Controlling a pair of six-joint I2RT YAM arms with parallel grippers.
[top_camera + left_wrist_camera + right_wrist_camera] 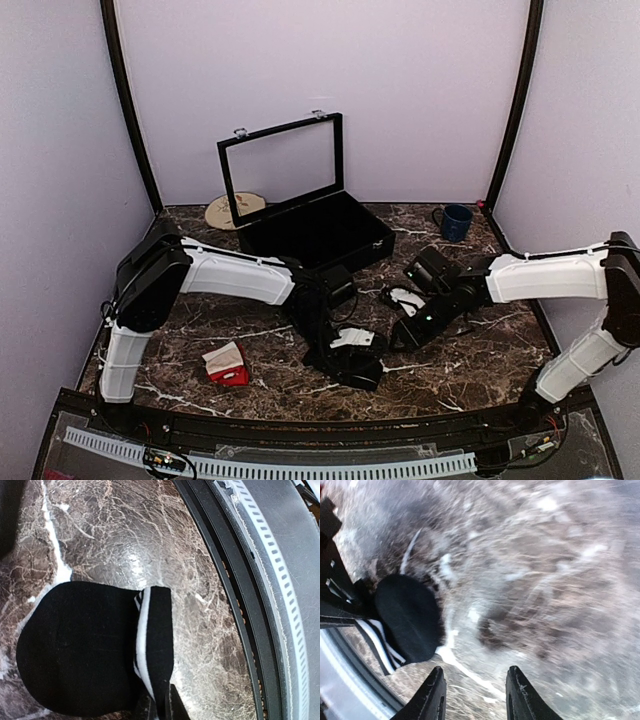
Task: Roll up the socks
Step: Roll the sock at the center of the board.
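A red sock bundle with a cream cuff (pixel 228 364) lies on the marble at the near left, apart from both grippers. A black sock with white stripes (pixel 352 362) lies near the middle front. It also shows in the left wrist view (pixel 75 650), spread flat with its striped edge (pixel 152 640) folded up. My left gripper (pixel 338 342) (pixel 161 709) is shut on that folded edge. My right gripper (pixel 402 336) (pixel 475 692) is open and empty just above the marble, to the right of the black sock (pixel 409 616).
An open black case (pixel 310 238) with a raised glass lid stands at the back middle. A round tan mat (pixel 234 210) lies to its left and a blue mug (pixel 455 222) at the back right. The table's black front rim (pixel 235 595) is close.
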